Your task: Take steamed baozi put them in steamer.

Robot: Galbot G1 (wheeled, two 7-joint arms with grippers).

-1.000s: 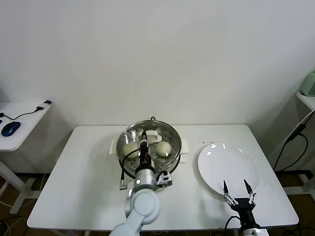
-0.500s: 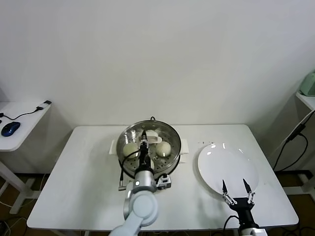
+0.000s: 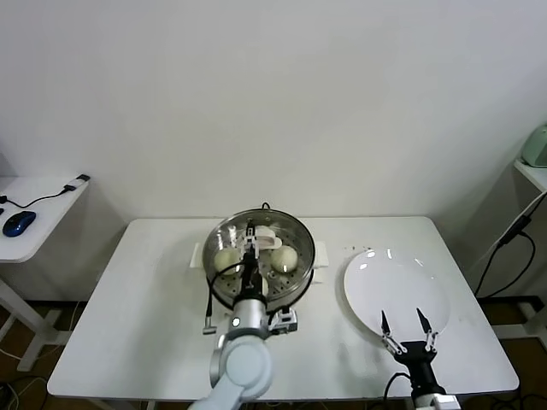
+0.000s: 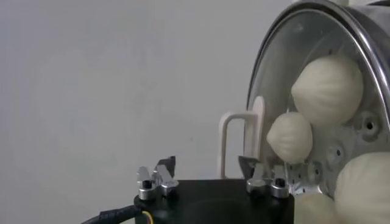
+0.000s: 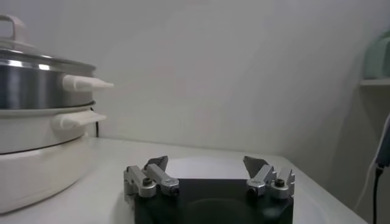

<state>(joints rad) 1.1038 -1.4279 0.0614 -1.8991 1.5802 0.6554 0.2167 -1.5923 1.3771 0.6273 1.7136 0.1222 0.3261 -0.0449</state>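
Observation:
The steamer [image 3: 261, 256] stands mid-table with the glass lid on it, its white handle [image 3: 261, 234] on top. Several steamed baozi [image 3: 226, 258] [image 3: 285, 256] show through the lid. In the left wrist view several baozi [image 4: 328, 88] [image 4: 290, 137] [image 4: 365, 182] lie under the glass beside the lid handle [image 4: 239, 143]. My left gripper [image 3: 253, 242] [image 4: 206, 163] hangs over the lid, open and empty, with the handle close to one finger. My right gripper [image 3: 402, 323] [image 5: 206, 161] is open and empty over the near edge of the empty white plate [image 3: 396, 286].
The steamer's side and lid [image 5: 30, 79] show at the left edge of the right wrist view. A side desk with a blue mouse [image 3: 18, 223] stands to the left. A black cable [image 3: 504, 248] hangs at the table's right.
My left arm has drawn back a little toward me over the steamer. My right gripper has shifted slightly left at the plate's edge. The left gripper has opened; the right stays open.

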